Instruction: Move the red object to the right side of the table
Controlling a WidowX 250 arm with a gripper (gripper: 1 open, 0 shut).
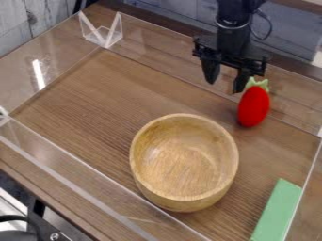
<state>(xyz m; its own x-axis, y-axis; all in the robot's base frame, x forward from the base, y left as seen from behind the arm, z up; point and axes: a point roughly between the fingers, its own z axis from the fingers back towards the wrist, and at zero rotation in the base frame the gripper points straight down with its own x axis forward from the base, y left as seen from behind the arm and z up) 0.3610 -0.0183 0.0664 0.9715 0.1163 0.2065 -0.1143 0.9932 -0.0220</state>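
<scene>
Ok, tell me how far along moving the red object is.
Most or all looks done: the red object lies on the tabletop, near the top right of the view, beyond the wooden bowl. In hand now: the gripper is down right beside its leafy top, but I can't tell whether it touches or grips anything. Left, it seems: at most moving the gripper clear of the toy.

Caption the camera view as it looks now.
Gripper hovers beside the red strawberry, near the wooden bowl and green block.
</scene>
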